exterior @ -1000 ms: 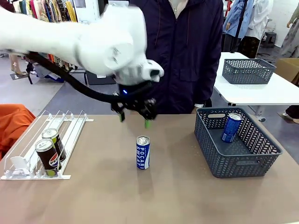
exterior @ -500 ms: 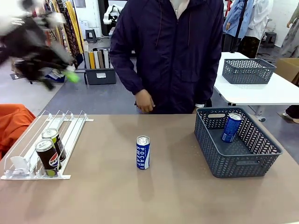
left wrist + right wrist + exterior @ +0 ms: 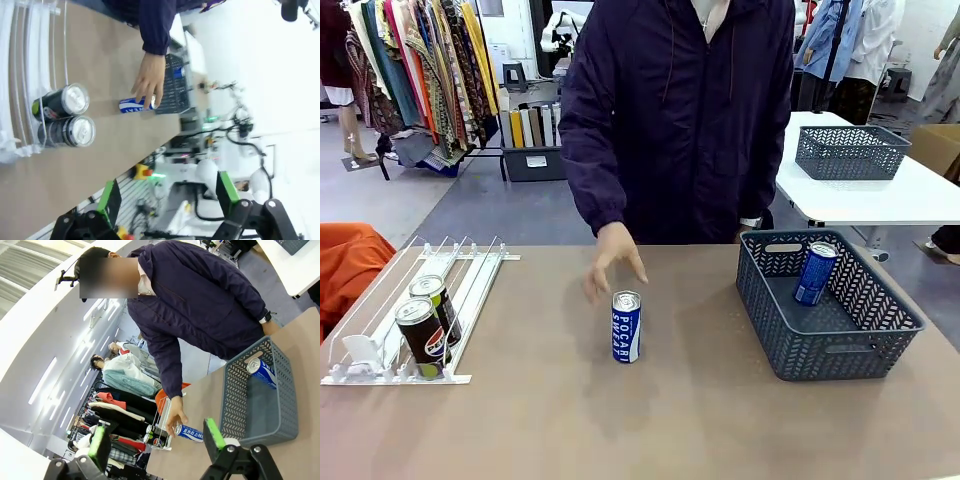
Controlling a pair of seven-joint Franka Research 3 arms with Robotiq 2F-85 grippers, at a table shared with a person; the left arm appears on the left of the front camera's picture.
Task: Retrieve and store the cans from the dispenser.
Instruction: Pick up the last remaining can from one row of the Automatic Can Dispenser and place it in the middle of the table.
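A blue-and-white can (image 3: 626, 326) stands upright mid-table, and the person's hand (image 3: 614, 263) hovers just behind its top. Two black Pepsi cans (image 3: 423, 336) (image 3: 435, 300) sit at the low end of the white dispenser (image 3: 470, 290) on the left. Another blue can (image 3: 815, 272) leans inside the dark basket (image 3: 840, 350) at the right. My left gripper (image 3: 169, 200) is open, high above the table, looking down on the black cans (image 3: 75, 100) and the blue can (image 3: 137, 105). My right gripper (image 3: 157, 440) is open too, far from the blue can (image 3: 189, 431) and the basket (image 3: 260, 405).
The person in a dark jacket (image 3: 680, 110) stands at the far edge, leaning over the table. A second white table with a grey basket (image 3: 848, 150) is behind at the right. An orange cloth (image 3: 345, 265) lies left of the dispenser.
My left arm, which hung open over the blue can, has swung up and left out of the front view. The person's hand has come down toward the can's top.
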